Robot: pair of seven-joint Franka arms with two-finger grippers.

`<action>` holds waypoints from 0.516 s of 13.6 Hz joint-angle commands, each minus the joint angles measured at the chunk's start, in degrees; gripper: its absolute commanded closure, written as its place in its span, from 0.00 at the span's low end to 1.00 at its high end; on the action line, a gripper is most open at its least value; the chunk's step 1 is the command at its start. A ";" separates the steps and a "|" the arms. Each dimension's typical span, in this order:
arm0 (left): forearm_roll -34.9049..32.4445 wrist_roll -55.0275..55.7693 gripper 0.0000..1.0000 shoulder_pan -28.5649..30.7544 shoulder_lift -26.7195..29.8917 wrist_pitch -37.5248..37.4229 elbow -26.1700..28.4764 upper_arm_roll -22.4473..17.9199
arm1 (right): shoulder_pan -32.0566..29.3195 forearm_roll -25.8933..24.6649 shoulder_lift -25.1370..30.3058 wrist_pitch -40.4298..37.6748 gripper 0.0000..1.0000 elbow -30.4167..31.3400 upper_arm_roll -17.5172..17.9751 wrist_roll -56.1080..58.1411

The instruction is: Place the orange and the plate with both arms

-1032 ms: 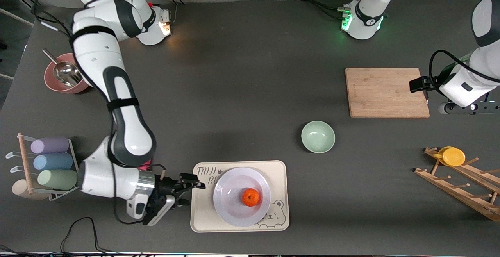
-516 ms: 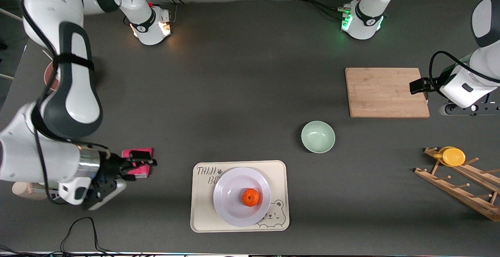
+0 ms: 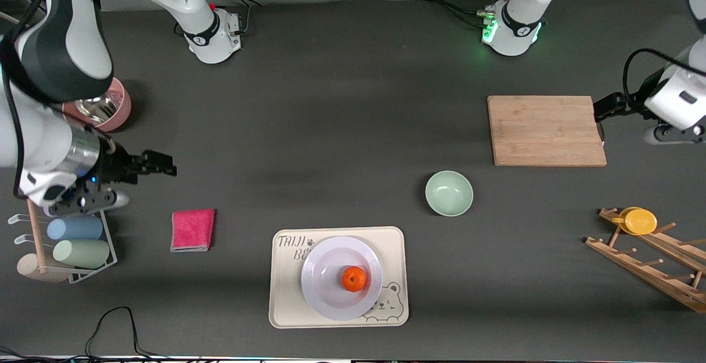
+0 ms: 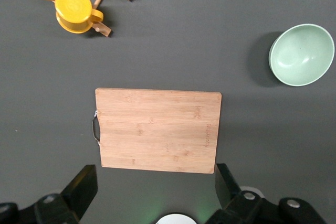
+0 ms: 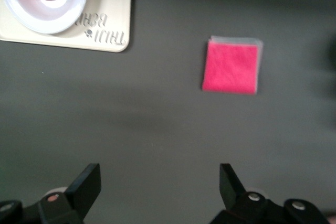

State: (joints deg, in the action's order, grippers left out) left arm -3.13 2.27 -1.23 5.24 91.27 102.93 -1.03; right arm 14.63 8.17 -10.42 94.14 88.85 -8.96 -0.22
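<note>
While orange point(image 3: 353, 278) rests on plate point(image 3: 341, 277) (both jaws empty).

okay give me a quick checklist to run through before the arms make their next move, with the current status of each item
1. Orange sits in the plate: ok.
2. Plate rests on the bear tray: ok.
3. Right claw open, holding nothing, over bare table above the pink cloth: ok.
4. Left claw open, holding nothing, by the cutting board: ok.
5. Both claws away from plate and orange: ok.
6. Plate centred on tray: ok.
</note>
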 commanded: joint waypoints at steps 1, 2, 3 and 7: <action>-0.12 0.37 0.00 3.07 3.02 1.63 2.80 1.73 | 0.41 -2.28 7.51 1.31 0.00 6.86 -0.61 -3.04; -0.21 0.37 0.00 3.25 3.02 1.19 2.71 2.09 | 0.40 -2.89 8.04 1.31 0.00 6.43 -2.18 -3.04; -0.21 0.28 0.00 3.51 2.93 0.75 2.36 2.09 | 0.40 -3.77 8.31 1.31 0.00 5.55 -3.16 -3.04; 0.05 -0.34 0.00 4.57 2.49 0.05 1.48 2.53 | 0.66 -3.86 9.97 0.08 0.00 4.57 -5.54 -2.60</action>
State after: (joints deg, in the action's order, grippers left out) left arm -3.12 2.23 2.20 7.14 91.47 104.05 0.40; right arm 14.39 5.67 -1.72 94.38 92.94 -14.20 -1.90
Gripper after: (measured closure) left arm 0.000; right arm 0.000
